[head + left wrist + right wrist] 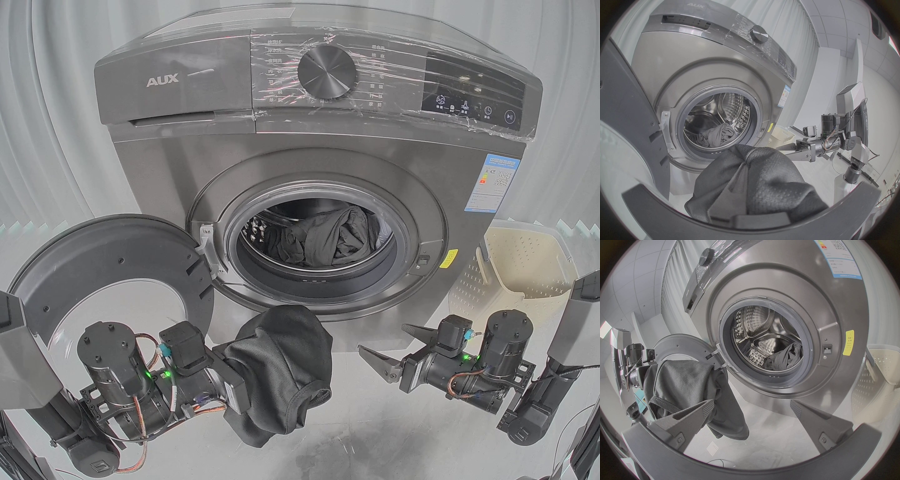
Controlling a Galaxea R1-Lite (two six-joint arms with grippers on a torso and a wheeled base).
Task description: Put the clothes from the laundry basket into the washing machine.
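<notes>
The left gripper [236,387] holds a dark garment [284,362]. Its jaws are clamped on the bunched cloth, and the fabric drapes over them so that the fingers themselves are buried. The garment hangs from the grip in a loose, folded mass, clear of the floor [387,431]. It sits just in front of and below the lower rim of the washing machine [312,137] opening, a little to the left of the opening's centre.

The right gripper [384,342] hovers at about the same height on the other side, below the right part of the opening. Its jaws are spread wide, holding and touching nothing. Its fingertips [369,357] point toward the hanging garment, with a gap between them and the cloth.

The round door [106,262] is swung fully open to the left. Inside the drum lies a heap of dark clothes [325,237], resting toward the front. The cream laundry basket [519,262] stands on the floor just beside the machine's right side, behind the right arm.
</notes>
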